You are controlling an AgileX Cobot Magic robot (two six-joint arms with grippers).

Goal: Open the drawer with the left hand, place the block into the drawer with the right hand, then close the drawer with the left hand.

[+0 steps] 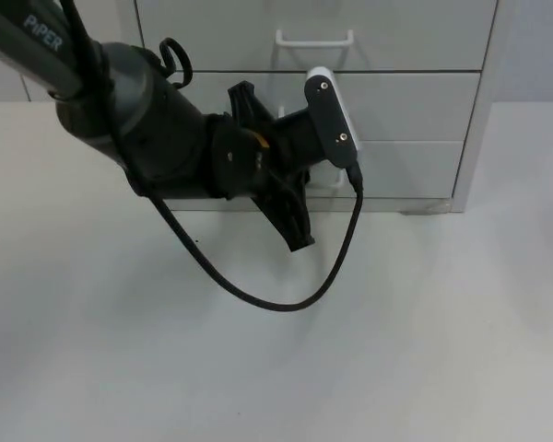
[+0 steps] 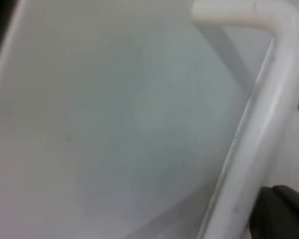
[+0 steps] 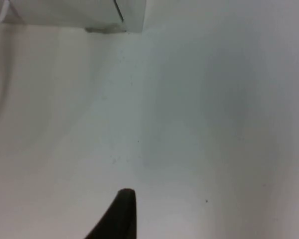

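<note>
My left gripper (image 1: 318,180) is at the middle drawer (image 1: 401,166), right by its white handle (image 2: 259,134); can't tell if I've clamped it. Drawer looks closed. Pull straight out, level. Right gripper (image 3: 120,214) waits over the table (image 3: 199,124); spacing unclear.

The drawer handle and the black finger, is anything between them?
No. In the left wrist view, the left gripper's fingertip sits right beside the white drawer handle, with nothing between.
</note>
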